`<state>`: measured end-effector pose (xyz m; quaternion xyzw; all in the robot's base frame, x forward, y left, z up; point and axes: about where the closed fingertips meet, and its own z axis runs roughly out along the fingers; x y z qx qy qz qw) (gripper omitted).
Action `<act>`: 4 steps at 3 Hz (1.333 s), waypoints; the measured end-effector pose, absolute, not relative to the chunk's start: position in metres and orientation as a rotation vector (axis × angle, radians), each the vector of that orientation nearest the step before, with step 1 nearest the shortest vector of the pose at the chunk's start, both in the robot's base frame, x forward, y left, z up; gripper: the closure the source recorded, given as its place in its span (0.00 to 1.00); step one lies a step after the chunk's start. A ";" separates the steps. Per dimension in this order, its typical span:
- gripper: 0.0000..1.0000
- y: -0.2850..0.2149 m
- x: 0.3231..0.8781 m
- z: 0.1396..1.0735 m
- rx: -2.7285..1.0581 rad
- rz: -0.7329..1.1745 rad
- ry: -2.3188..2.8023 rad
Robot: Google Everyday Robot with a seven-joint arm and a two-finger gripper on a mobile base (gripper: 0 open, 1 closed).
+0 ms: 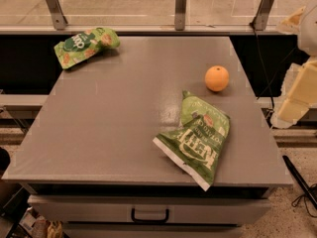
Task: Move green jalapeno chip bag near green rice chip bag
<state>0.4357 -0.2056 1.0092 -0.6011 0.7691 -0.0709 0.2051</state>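
The green jalapeno chip bag lies flat on the grey table, at the front right, with one corner near the front edge. It is olive green with white lettering and white sealed edges. The green rice chip bag is smaller, puffy and bright green, and lies at the table's far left corner. The two bags are far apart. My arm shows as pale cream parts at the right edge of the view, and the gripper hangs there, off the table's right side, apart from both bags and holding nothing I can see.
An orange sits on the table just behind the jalapeno bag. A glass rail with metal posts runs along the far edge. A drawer with a dark handle is under the front edge. Cables hang at the right.
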 end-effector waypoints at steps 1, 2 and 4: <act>0.00 -0.203 0.437 1.008 -1.672 -0.197 2.152; 0.00 -0.189 0.445 0.986 -1.679 -0.160 2.211; 0.00 -0.144 0.451 0.907 -1.681 0.021 2.296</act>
